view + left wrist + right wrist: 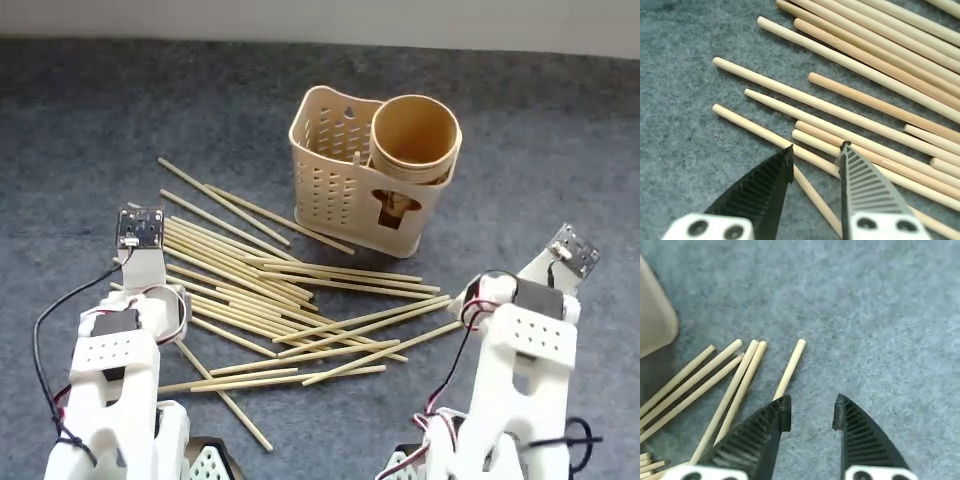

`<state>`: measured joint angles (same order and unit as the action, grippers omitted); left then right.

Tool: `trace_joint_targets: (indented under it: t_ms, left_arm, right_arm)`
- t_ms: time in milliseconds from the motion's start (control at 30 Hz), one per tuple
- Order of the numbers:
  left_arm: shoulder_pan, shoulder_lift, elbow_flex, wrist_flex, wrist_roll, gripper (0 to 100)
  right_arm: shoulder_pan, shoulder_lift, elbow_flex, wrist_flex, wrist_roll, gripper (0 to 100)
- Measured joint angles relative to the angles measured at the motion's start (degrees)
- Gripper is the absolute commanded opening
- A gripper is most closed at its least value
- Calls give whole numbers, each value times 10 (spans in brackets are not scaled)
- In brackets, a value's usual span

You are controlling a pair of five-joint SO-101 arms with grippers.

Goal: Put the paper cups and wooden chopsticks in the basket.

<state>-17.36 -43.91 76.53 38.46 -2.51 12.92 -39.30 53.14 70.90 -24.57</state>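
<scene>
"Where were the paper cups?"

"The paper cups (pixel 415 140) stood nested in one compartment of the basket (pixel 330 190). The basket was upright on the grey mat (pixel 90 130), on the far side from my arms."

"And the wooden chopsticks?"

"The wooden chopsticks (pixel 260 290) lay scattered on the mat in front of the basket, between my two arms. Many were side by side and some crossed; a few reached close to the basket's foot."

"What about your left gripper?"

"My left gripper (pixel 817 146) hung low over the ends of the pile nearest that arm. Its jaws stood partly apart and gripped nothing. One chopstick (pixel 755 127) ran slantwise on the mat beneath the gap between them."

"And the right?"

"My right gripper (pixel 812 405) hovered over bare mat just beside the tips of several chopsticks at the pile's other end. Its jaws were likewise parted, with nothing held. The nearest tip lay close to one jaw, and a corner of the basket was near."
</scene>
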Motion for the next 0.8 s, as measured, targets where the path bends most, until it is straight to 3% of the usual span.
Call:
trace_joint_targets:
  t_ms: [267, 800]
  left_arm:
    - [0, 0, 1, -4, 0, 157]
    - [0, 0, 1, -4, 0, 157]
  right_arm:
    - [-1, 126, 0, -78, -55, 148]
    - [1, 240, -1, -163, -56, 108]
